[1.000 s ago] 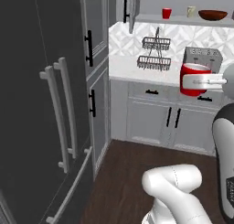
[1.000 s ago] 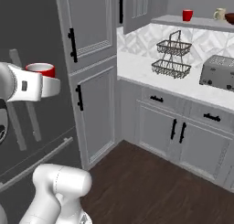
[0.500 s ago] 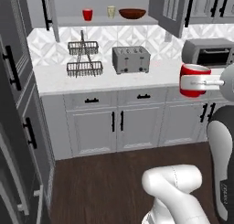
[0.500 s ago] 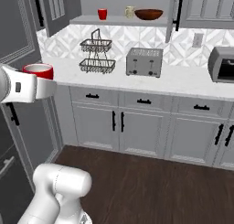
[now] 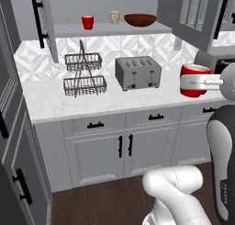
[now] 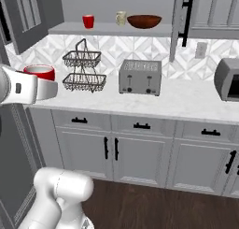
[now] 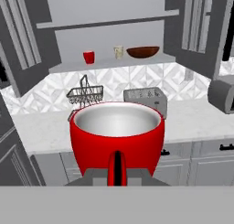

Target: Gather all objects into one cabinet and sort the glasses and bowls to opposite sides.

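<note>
On the shelf: inside the open grey cabinet (image 5: 105, 30) I see a small red cup (image 5: 87, 22), a cream patterned cup (image 5: 114, 17) and a wide dark brown bowl (image 5: 140, 20), standing in one row from left to right, each apart from the next.
Held cup: a red cup with a pale inside (image 7: 117, 136) sits upright in my claw (image 5: 198, 81), high above the desk (image 6: 186, 102) front edge and level with the toaster (image 5: 137, 72).
Claw state: clamped on the red cup; the fingers are mostly hidden under it in the hand view.
Writing: no readable label or brand on any thing.
Edges and room: both glass-paned doors (image 6: 191, 13) stand open; the shelf part left of the small red cup is bare, and so is the part right of the bowl.
Desk things: a two-tier black wire basket (image 6: 84, 74) stands just left of the toaster; a grey oven (image 6: 228, 78) is at the far right.
Materials: the cups look glossy, the bowl wood-like, the desk top pale marble, the wall behind has white diamond tiles.
</note>
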